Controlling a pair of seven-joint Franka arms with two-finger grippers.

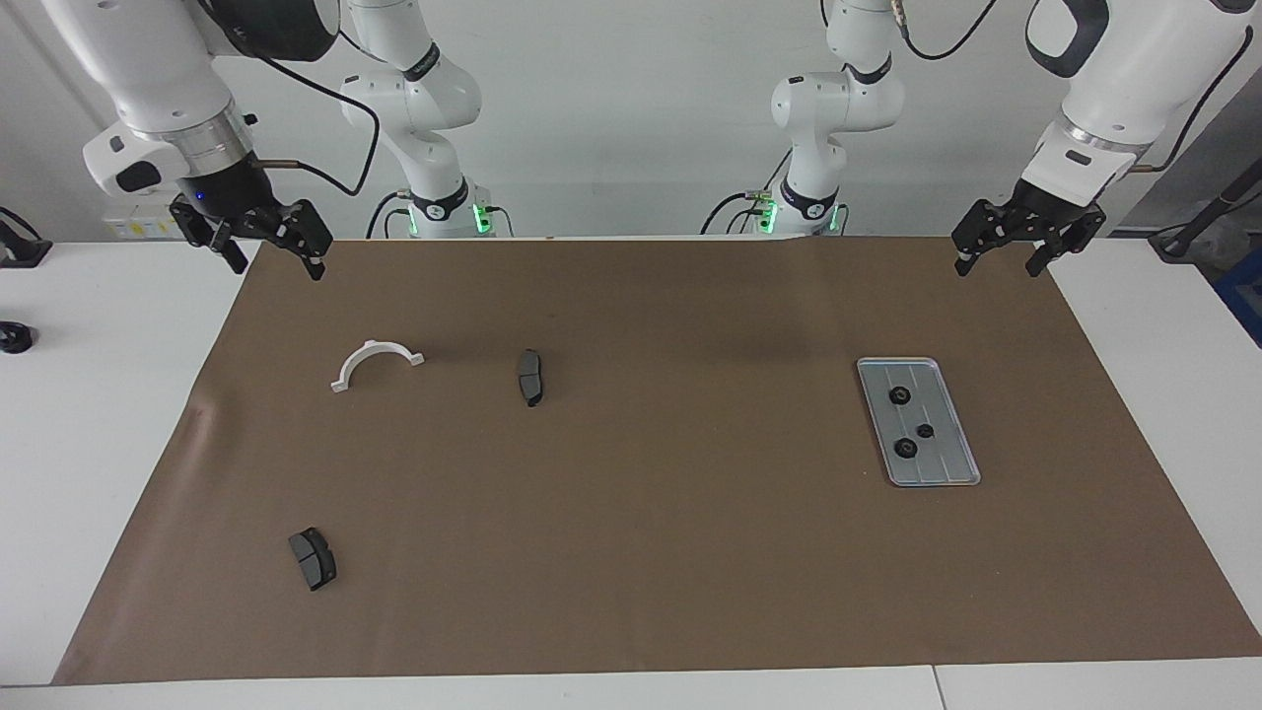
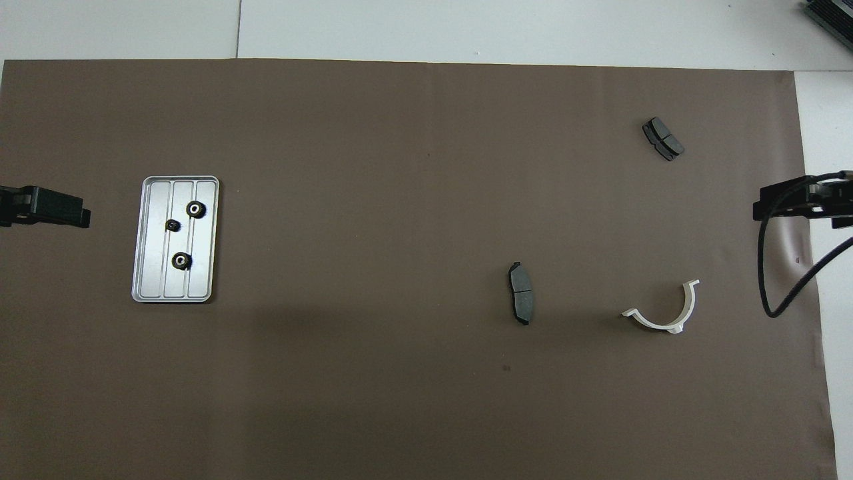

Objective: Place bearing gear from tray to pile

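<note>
Here, lying flat on the brown mat toward the left arm's end of the table: the tray, silver-grey, ridged lengthwise, rim up. Sitting inside it, three small dark bearing gears, well apart from one another: one gear nearest the robots, a second gear in the middle and slightly to one side, a third gear farthest from the robots. All three resting on the tray floor, none lifted.

Lying scattered toward the right arm's end of the mat, well apart from the tray: the pile. Resting there on the mat, the white half-ring bracket with its end tabs; beside it, toward the middle of the table, one dark brake pad; much farther from the robots, a second brake pad lying alone. None of these parts touching each other.

Hanging over the middle of the mat's edge at the left arm's end, above and just beyond the tray: the left gripper, fingers spread apart, holding nothing. Hanging likewise over the middle of the right arm's end, above the mat's edge: the right gripper, fingers parted too and gripping nothing. Both waiting clear of every part.
</note>
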